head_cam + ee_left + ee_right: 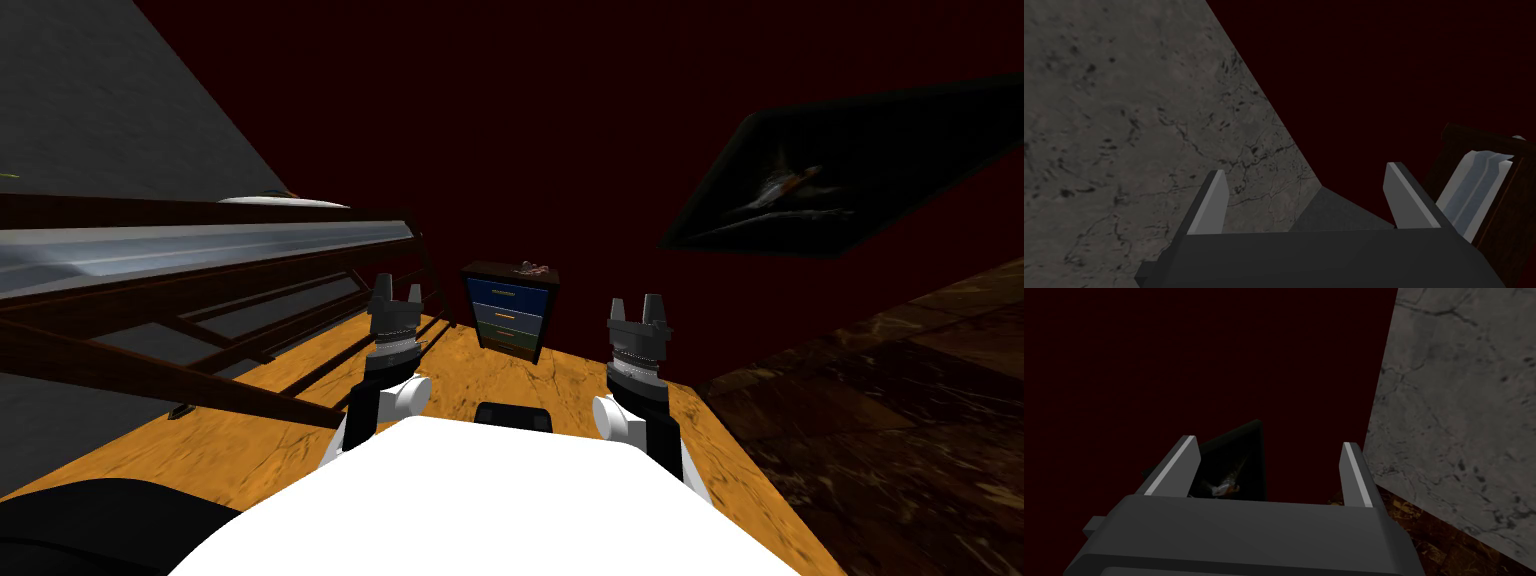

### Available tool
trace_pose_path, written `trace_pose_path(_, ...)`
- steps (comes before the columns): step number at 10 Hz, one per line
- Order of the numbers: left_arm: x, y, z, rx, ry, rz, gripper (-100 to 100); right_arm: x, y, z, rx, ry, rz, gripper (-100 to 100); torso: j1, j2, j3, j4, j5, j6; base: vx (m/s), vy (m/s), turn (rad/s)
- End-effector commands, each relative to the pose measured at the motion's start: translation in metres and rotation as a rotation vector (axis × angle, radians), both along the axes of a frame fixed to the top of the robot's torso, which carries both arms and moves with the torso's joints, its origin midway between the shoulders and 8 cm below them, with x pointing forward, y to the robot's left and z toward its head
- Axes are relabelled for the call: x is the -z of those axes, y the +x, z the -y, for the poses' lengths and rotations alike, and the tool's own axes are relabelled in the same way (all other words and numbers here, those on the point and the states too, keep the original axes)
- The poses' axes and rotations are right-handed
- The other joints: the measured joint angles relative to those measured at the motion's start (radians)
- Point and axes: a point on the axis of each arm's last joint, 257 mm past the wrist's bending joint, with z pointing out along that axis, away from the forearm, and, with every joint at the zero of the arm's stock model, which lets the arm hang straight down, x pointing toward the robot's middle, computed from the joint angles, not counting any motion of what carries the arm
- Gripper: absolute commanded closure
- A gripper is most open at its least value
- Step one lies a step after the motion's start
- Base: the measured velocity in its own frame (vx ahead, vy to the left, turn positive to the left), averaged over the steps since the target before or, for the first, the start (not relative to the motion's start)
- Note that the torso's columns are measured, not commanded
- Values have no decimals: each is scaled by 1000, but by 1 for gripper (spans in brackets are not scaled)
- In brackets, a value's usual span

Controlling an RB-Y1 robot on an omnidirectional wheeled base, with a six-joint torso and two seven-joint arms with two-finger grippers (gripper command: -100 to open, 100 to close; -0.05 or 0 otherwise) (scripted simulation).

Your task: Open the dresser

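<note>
Blue, grey and green drawer fronts, each with an orange handle, mark the dresser (510,312). It stands on the orange wooden floor (250,430) against the dark red wall (560,120). It sits ahead, between the two arms and well apart from both, a little nearer the left pincer (397,294) than the right pincer (638,305). Its drawers look shut flush, so their insides are hidden. A small reddish object (531,268) lies on its top; what it is cannot be told. Both pincers are raised with their fingers spread wide and nothing between them. A dark wooden frame (200,300) carrying a pale grey slab runs along the left. A dark framed picture (800,190) hangs on the wall to the right.
</note>
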Motion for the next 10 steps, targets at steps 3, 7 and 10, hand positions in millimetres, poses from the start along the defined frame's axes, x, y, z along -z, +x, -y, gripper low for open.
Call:
trace_pose_path(3,0,0,0,0,0,0,0,0,0,0,0,0,0,0,0,175,-351,176,0,0,0,0,0)
trace_pose_path(7,0,0,0,0,0,0,0,0,0,0,0,0,0,0,0,470,-939,470,0,0,0,0,0)
trace_pose_path(10,1,4,5,20,30,-16,-100,0,0,0,0,0,0,0,0,691,-1382,691,0,0,7,0,-6)
